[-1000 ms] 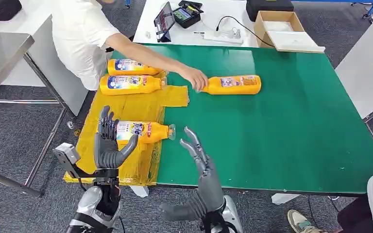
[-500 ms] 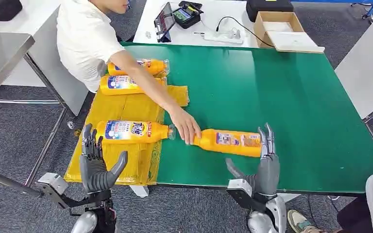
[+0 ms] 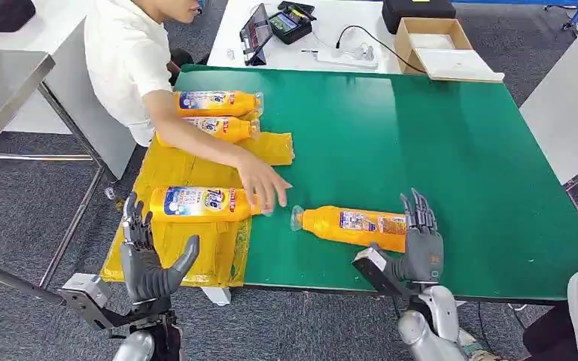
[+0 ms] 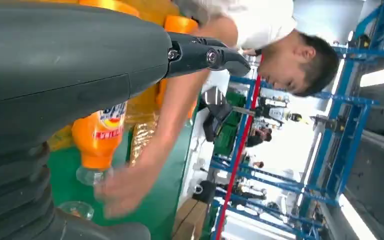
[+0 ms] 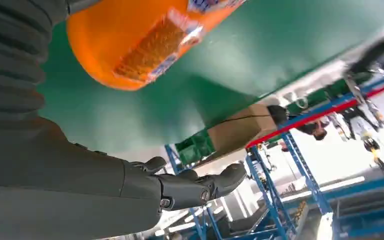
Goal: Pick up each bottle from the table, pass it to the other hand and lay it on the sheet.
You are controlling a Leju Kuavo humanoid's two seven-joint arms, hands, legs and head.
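Note:
An orange bottle (image 3: 350, 224) lies on the green table (image 3: 451, 143) near the front edge, its clear cap pointing left. My right hand (image 3: 419, 241) stands at the bottle's base end with fingers upright and apart, holding nothing. The right wrist view has that bottle's base (image 5: 145, 40) close above the hand's fingers (image 5: 195, 187). My left hand (image 3: 147, 252) is open at the front left corner of the yellow sheet (image 3: 196, 162). One bottle (image 3: 203, 203) lies on the sheet just beyond it, also seen from the left wrist as the bottle (image 4: 100, 135).
A person leans in from the far left; their hand (image 3: 263, 183) hovers over the sheet's right edge between the two near bottles. Two more bottles (image 3: 214, 100) (image 3: 211, 128) lie at the sheet's far end. A cardboard box (image 3: 440, 47) and a tablet (image 3: 256, 30) sit on the white table behind.
The person brought the bottle from mid-table to the front, then let go and drew the hand back toward the sheet. My right hand swung out to the bottle's base; my left hand stayed at about the same height.

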